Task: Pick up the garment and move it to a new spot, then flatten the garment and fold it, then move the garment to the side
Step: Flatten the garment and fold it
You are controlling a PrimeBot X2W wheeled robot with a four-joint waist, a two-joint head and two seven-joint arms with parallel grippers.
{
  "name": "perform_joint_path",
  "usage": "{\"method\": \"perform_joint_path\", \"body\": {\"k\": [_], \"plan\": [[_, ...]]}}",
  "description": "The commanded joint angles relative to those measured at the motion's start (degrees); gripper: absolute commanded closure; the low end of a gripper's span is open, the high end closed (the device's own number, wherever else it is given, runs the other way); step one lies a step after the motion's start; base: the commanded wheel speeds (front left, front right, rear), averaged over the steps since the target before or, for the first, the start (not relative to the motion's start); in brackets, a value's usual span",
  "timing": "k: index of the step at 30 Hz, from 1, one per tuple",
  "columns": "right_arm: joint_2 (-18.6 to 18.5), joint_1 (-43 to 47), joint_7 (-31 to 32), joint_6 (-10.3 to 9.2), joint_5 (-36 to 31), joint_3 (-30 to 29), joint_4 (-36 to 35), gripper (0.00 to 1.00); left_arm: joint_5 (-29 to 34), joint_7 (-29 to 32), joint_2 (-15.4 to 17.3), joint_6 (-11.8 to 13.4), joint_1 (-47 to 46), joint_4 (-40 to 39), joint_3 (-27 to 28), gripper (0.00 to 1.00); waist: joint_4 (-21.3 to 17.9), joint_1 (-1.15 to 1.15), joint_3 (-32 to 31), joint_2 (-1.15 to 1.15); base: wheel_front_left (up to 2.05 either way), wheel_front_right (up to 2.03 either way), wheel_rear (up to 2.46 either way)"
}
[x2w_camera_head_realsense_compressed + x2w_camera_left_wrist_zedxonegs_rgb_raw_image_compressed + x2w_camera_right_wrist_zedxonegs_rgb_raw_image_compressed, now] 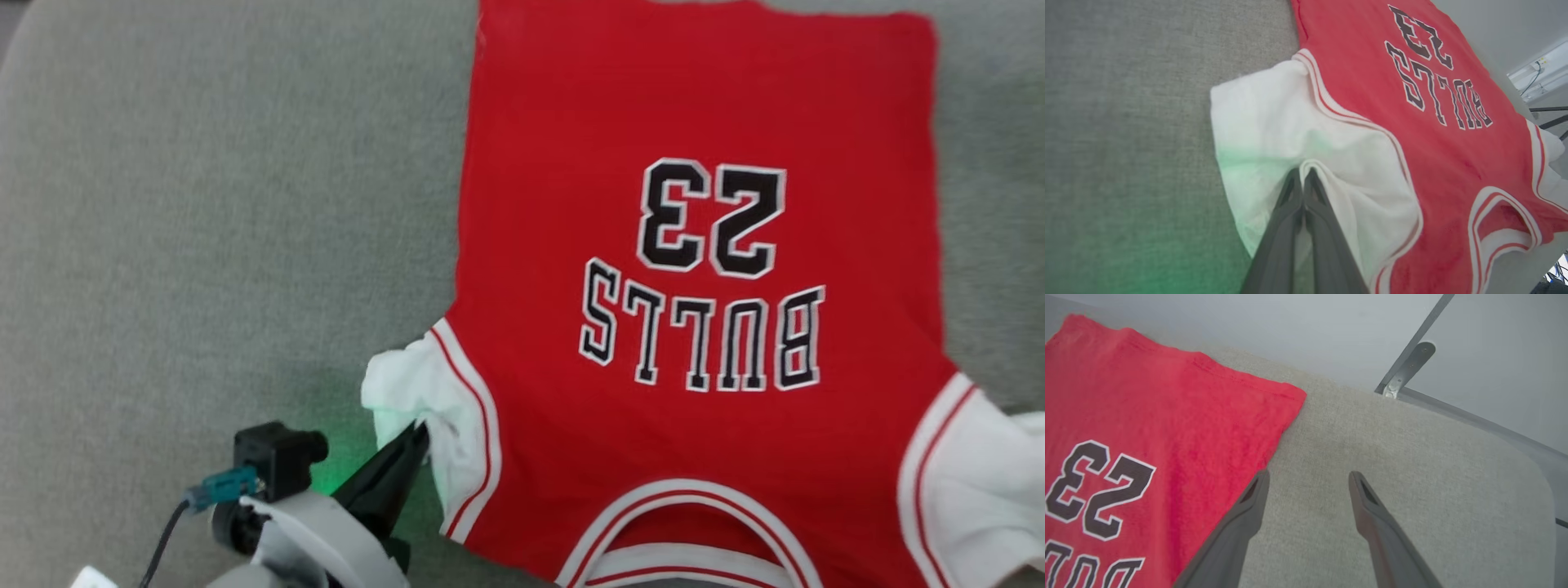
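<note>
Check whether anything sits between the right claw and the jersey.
Nothing visible does. The right claw is open over bare gray upholstery, with one finger at the red side edge of the Bulls jersey. The left claw is shut on the jersey's white sleeve.

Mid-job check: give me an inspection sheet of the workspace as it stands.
Surface: grey woven fabric pad.
Job's things: red white-sleeved jersey numbered 23, spread out, collar nearest robot.
Clutter: nothing seen.
Grippers: left pincer shut on jersey's white sleeve; right pincer open, above pad beside jersey's edge.
Cables: dark lead with teal plug at left wrist.
Surroundings: pale wall, metal bracket.
</note>
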Motion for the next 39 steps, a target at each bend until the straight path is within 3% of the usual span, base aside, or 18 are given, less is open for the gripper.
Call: {"method": "perform_joint_path", "body": {"k": [1,10,17,18,20,32,39], "plan": [[0.60,-2.85,0.95,-0.04,-1.26,0.54,3.02,0.00,0.78,0.16,-0.60,-0.14,-1.19,-0.32,-0.22,1.00,4.70,0.00,6.05,0.00,0.00,0.00,0.00],[4.02,-19.75,2.65,-0.04,-9.54,1.57,23.50,0.00,2.61,-1.17,-2.83,-1.51,-4.18,-1.85,-0.57,1.00,10.62,0.00,12.30,0.00,0.00,0.00,0.00],[7.09,-21.79,3.79,-0.01,-11.40,3.95,33.07,0.00,2.94,-1.24,-2.73,-1.36,-4.53,-1.79,-0.43,1.00,11.50,0.00,14.26,0.00,0.00,0.00,0.00],[7.28,-21.77,3.95,0.01,-10.92,4.56,33.74,0.40,2.91,-1.18,-2.77,-1.38,-4.64,-1.87,-0.40,1.00,11.45,0.00,14.30,0.00,0.00,0.00,0.00],[7.27,-21.66,3.50,0.01,-10.52,5.69,34.75,1.00,3.06,-1.21,-2.69,-1.33,-4.77,-1.92,-0.37,1.00,11.25,0.00,14.16,0.00,0.00,0.00,0.00],[5.88,-20.29,-1.81,-0.01,-6.73,7.54,38.12,1.00,3.43,-1.92,-3.33,-1.17,-5.73,-1.70,0.18,1.00,9.23,0.00,9.04,0.00,0.00,0.00,0.00],[1.69,-10.49,-5.01,-0.02,1.91,12.17,31.79,1.00,3.69,-1.52,-2.41,-0.29,-5.22,-0.16,0.25,1.00,6.41,0.00,2.09,0.00,0.00,0.00,0.00]]}}
